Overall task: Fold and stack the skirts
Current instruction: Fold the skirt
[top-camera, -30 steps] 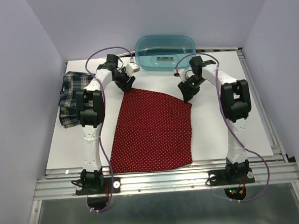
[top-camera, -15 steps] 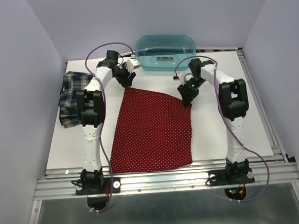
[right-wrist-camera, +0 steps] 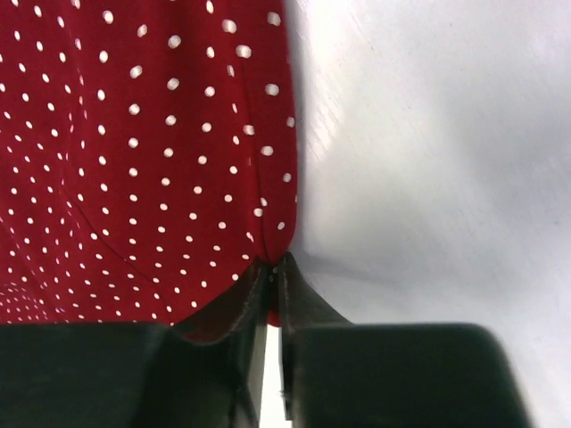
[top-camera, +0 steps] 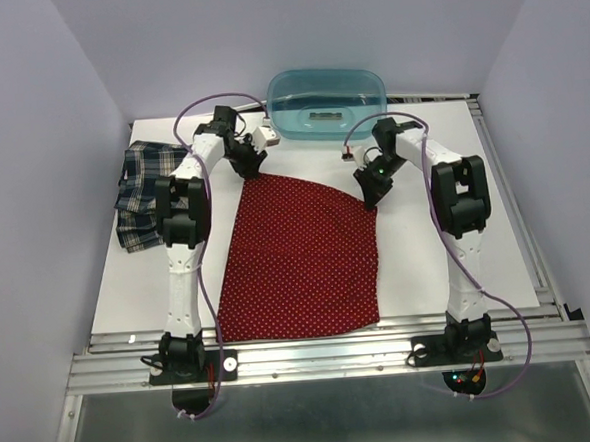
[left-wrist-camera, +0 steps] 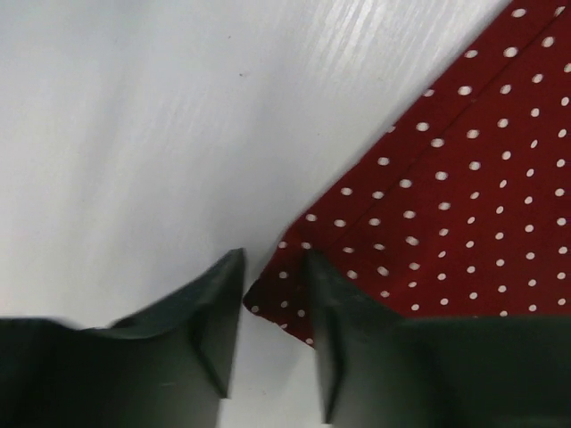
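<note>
The red skirt with white dots (top-camera: 302, 256) lies spread flat on the table's middle. The plaid skirt (top-camera: 138, 191) lies folded at the left edge. My left gripper (top-camera: 248, 164) is at the red skirt's far left corner. In the left wrist view the left gripper (left-wrist-camera: 275, 267) is open, with that corner of the red skirt (left-wrist-camera: 464, 178) lying between the fingers on the table. My right gripper (top-camera: 369, 188) is at the far right corner. In the right wrist view the right gripper (right-wrist-camera: 272, 263) is shut on the edge of the red skirt (right-wrist-camera: 134, 152).
A translucent teal tub (top-camera: 326, 101) stands at the back centre, just behind both grippers. The white table top (top-camera: 448, 262) ends at metal rails on the right and near sides. Purple walls close in the left, right and back.
The right gripper has shifted slightly down and left onto the skirt's far right corner. The left wrist has turned a little at the far left corner. The skirt stays flat.
</note>
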`<state>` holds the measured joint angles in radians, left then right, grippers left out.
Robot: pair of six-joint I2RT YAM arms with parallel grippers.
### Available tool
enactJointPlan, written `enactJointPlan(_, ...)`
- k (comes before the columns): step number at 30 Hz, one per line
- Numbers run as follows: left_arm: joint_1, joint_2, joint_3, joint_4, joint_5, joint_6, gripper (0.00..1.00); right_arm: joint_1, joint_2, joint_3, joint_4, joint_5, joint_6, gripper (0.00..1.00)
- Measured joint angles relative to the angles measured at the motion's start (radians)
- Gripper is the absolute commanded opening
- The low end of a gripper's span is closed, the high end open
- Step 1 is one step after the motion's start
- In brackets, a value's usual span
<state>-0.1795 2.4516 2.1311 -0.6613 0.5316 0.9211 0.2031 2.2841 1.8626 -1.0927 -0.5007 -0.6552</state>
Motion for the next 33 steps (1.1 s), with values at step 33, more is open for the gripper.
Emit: enactJointPlan(33,0.015,-0.515,-0.33,0.202,-0.019,-0.064,0.0,-0.02,-0.253,-0.032,0.239,0.175,0.092,0.01)
